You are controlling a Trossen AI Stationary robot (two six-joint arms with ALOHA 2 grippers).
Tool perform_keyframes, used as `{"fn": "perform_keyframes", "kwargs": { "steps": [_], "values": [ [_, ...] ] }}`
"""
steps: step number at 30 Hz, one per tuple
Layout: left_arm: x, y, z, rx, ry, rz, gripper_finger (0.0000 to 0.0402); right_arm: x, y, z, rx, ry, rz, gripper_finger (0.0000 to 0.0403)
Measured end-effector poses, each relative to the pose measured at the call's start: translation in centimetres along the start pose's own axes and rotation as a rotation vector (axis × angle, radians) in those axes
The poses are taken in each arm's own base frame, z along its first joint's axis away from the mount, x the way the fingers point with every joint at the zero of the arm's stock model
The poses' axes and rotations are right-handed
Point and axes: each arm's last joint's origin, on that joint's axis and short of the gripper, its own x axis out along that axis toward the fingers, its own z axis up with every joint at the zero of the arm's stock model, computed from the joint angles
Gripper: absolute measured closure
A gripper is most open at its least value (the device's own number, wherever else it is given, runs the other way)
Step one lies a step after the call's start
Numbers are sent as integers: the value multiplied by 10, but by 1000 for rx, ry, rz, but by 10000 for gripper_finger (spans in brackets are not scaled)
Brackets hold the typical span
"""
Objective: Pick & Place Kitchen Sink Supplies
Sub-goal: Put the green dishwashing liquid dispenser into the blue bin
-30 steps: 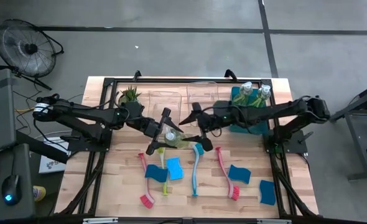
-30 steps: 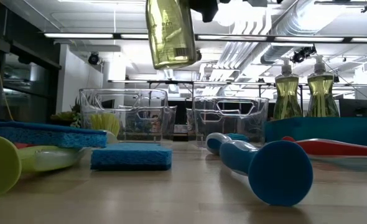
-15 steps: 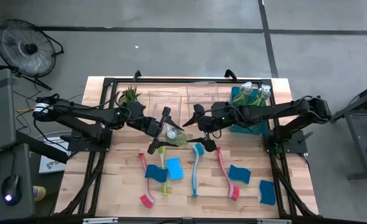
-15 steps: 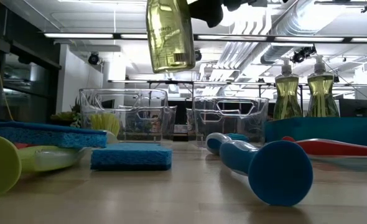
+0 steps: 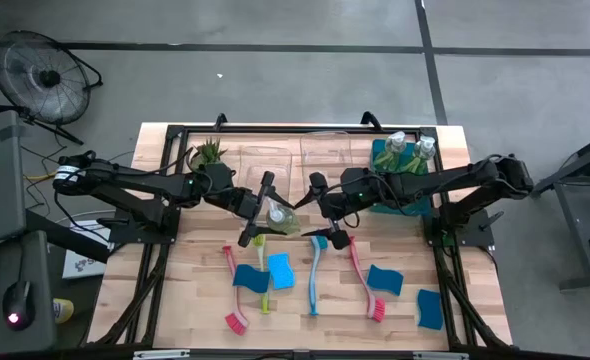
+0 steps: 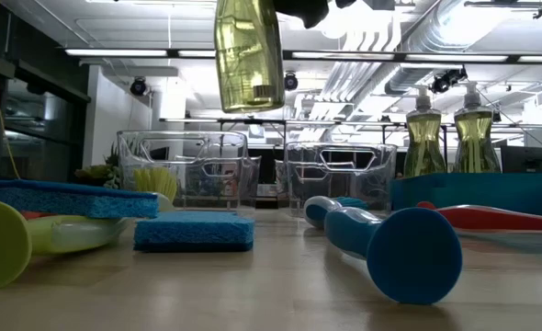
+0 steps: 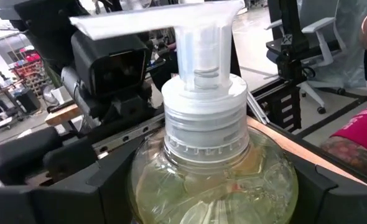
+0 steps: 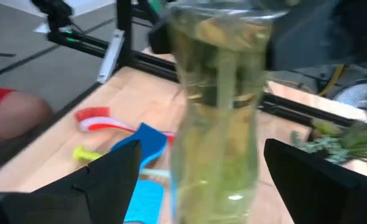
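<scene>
A clear bottle of yellowish-green soap [image 5: 276, 216] with a white pump hangs upright above the table's middle; its body shows in the low view [image 6: 248, 55]. My left gripper [image 5: 259, 212] is shut on it. My right gripper [image 5: 325, 212] is open, with one finger on each side of the bottle's body [image 8: 218, 124], touching nothing. Blue sponges [image 5: 278, 270] [image 5: 385, 280] [image 5: 430, 308] lie flat on the table. So do a teal brush [image 5: 317, 268], two red brushes [image 5: 233, 290] [image 5: 365, 285] and a yellow-green one [image 5: 263, 285]. My left gripper pinches the soap bottle between its two fingers at the shoulder [image 7: 208, 180], just below the white pump collar. The fingers [image 7: 78, 186] come in level from the table's left side. The bottle is lifted clear of the table and stands upright, its base [image 6: 250, 103] pointing down.
Two more soap bottles [image 5: 407, 148] stand in a teal bin [image 5: 387, 206] at the far right. Two clear bins [image 5: 265, 163] [image 5: 327, 155] and a spiky plant [image 5: 210, 152] line the far edge. Bare wood lies along the near left and right of the brushes.
The bottle in my left gripper has swung from a slight tilt to nearly upright, staying high above the table. My right gripper has shifted a little toward the near edge beside the bottle and has stayed open.
</scene>
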Motion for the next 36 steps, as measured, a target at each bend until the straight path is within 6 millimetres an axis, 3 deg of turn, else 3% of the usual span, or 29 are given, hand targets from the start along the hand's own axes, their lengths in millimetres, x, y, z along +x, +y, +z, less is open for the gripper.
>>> {"fn": "perform_keyframes", "kwargs": {
  "steps": [29,36],
  "values": [
    [0,0,1,21,-19,0,127,46,-5,-12,75,-192,45,62],
    [0,0,2,21,-20,-1,127,48,-3,-10,79,-214,49,93]
  ]
}}
